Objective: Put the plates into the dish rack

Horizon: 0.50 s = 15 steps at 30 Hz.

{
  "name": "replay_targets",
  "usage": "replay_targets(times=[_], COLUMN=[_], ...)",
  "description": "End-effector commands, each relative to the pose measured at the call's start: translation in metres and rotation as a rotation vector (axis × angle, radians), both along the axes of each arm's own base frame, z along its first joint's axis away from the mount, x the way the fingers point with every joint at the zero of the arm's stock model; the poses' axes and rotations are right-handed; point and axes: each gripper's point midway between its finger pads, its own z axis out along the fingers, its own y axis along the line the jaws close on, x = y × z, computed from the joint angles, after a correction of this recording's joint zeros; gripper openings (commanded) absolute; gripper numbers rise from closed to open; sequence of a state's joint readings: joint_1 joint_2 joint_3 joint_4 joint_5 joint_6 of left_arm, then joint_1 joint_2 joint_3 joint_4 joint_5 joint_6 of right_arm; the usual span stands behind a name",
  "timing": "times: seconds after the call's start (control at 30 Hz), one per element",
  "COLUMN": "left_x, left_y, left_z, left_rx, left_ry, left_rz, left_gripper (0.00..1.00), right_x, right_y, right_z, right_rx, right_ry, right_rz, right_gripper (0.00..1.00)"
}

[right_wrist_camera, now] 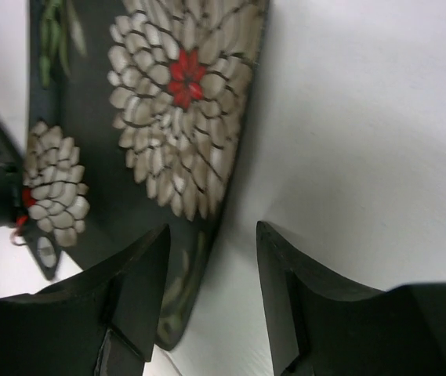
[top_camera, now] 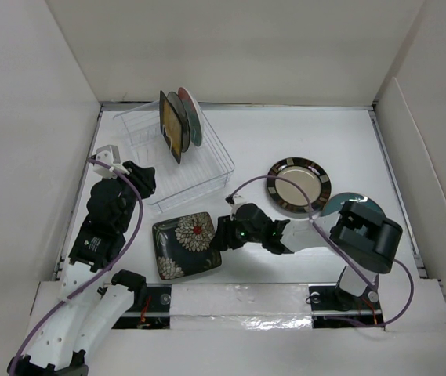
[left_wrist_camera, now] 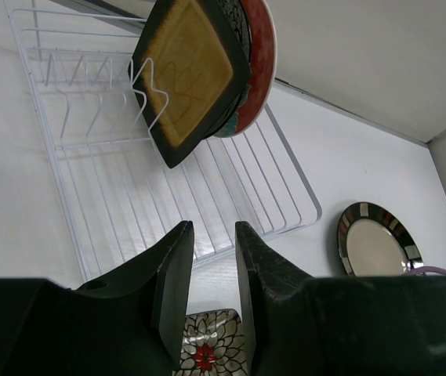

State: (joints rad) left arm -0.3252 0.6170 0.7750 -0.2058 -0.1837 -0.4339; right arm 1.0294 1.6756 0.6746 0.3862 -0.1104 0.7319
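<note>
white table [top_camera: 324,133], right tool [right_wrist_camera: 212,231] apart astride the dark floral plate [top_camera: 185,244] rim, left tool [left_wrist_camera: 213,227] apart, empty

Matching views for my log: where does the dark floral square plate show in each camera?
Top external: floral plate lower centre-left, lying flat, nearer than the dish rack.
Left wrist: bottom edge, partly hidden between the left fingers.
Right wrist: upper left, its edge running down between the right fingers.
Shared landmark: the plate's red flower centre.
</note>
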Motion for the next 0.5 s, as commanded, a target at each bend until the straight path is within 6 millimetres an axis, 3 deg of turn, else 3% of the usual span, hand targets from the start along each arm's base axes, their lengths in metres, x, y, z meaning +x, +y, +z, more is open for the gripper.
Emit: replay_targets(times=[0.0, 0.2, 0.27, 0.33, 0.4, 0.47], left_x=[0.001, 0.001, 0.001, 0.002, 0.003, 0.004], left_y=[0.000, 0.002, 0.003, 0.003, 0.003, 0.001], left_z=[0.026, 0.026, 0.027, 0.024, 0.023, 0.022], left_rx=[-0.013, -0.012, -0.013, -0.010, -0.007, -0.008], left_ry=[-0.083, -0.085, -0.089, -0.076, -0.073, -0.072], left_rz=[-0.003, 0.006, 0.011, 0.014, 0.014, 0.008], left_gripper=[0.25, 0.26, 0.26, 0.26, 0.26, 0.26], right_x=[-0.015, -0.027, -0.029, -0.030, -0.029, -0.027], right_y=[0.011, 0.017, 0.018, 0.018, 0.010, 0.002], right_z=[-0.011, -0.026, -0.032, -0.030, -0.035, -0.007], right_rx=[0.041, 0.052, 0.055, 0.081, 0.062, 0.098], right_ry=[0.054, 0.104, 0.114, 0.114, 0.107, 0.055], right_rz=[0.060, 0.152, 0.164, 0.157, 0.131, 0.107], right_gripper=[0.53, 0.45, 0.28, 0.02, 0.00, 0.00])
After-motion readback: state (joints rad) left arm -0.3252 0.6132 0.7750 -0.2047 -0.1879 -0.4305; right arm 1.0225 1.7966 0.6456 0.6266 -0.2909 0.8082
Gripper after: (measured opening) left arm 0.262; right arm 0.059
